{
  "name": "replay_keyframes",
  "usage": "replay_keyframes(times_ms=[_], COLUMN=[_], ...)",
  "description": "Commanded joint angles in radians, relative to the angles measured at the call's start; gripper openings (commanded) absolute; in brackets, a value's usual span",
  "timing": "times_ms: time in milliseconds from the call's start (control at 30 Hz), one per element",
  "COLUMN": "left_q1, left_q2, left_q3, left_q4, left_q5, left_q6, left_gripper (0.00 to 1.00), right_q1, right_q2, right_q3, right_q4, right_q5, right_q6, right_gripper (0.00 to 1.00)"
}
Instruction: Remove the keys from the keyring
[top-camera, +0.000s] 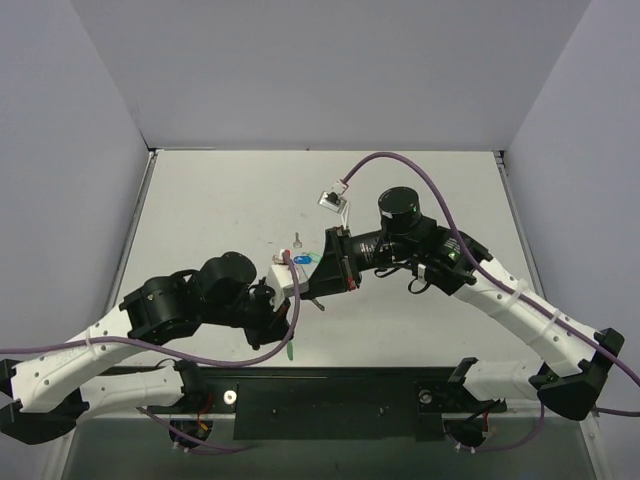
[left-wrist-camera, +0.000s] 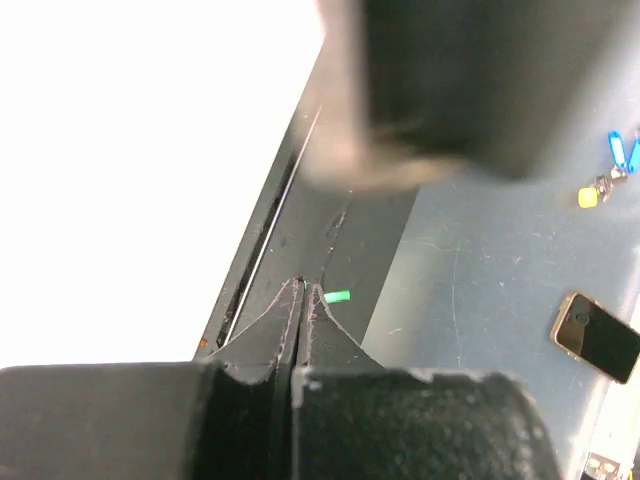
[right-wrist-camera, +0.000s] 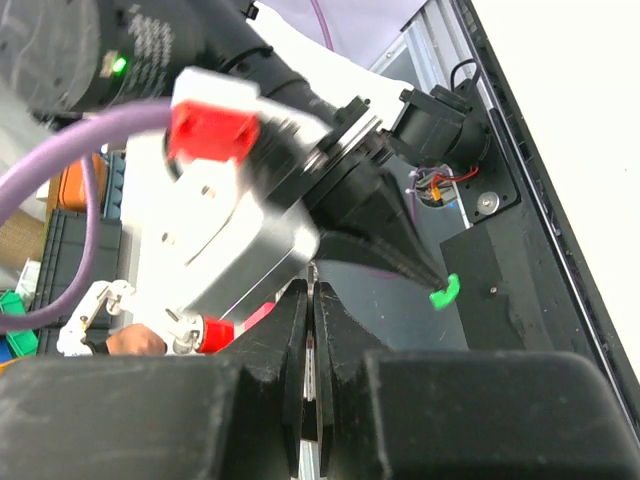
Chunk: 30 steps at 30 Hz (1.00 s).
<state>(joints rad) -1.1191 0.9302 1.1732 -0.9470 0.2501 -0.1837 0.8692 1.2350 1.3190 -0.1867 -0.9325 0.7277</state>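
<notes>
- The table (top-camera: 200, 210) is a pale, matt, lightly scuffed slab, closed in by plain white walls (top-camera: 330, 70) on three sides.
- The left gripper (left-wrist-camera: 303, 288) is grainy black plastic with wedge-shaped fingers. Its jaws are pressed flat together with no gap showing.
- The right gripper (right-wrist-camera: 312, 300) is the same rough black and is also closed tight. A thin pale sliver shows in the seam, too slight to identify.
- A blue-headed key (top-camera: 300, 260) lies on the table just beside where the two grippers meet.
- A bare silver key (top-camera: 297, 241), slim and shiny, lies just beyond it.
- A small curved green plastic piece (right-wrist-camera: 446, 291) sits at the very tip of the left fingers. It is gripped.
</notes>
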Motion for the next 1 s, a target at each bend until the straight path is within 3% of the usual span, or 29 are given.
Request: replay_keyframes(times_ms=[0,333,800,967], left_q1=[0.047,0.091,0.107,0.113], left_q2=[-0.028,-0.152,-0.335,-0.383], left_q3=[-0.004,-0.079,-0.266,-0.342], left_q4=[-0.012,0.069,0.197,0.252], left_q5=[-0.002,-0.103,-0.386,-0.448], left_q6=[-0.040,-0.111,-0.201,-0.221], left_gripper=[0.00,0.00,0.00,0.00], right_q1=[-0.004,-0.024,-0.027,-0.026], right_q2=[-0.057,-0.068,0.029,0.080], right_q3=[-0.003,-0.053,0.009,0.049], right_q4=[0.056,-0.015,-0.252,-0.336], right_q5=[-0.035,0.075,0.362,0.529], right_q6=[-0.031,-0.063,-0.178,-0.208], right_gripper=[0.00,0.00,0.00,0.00])
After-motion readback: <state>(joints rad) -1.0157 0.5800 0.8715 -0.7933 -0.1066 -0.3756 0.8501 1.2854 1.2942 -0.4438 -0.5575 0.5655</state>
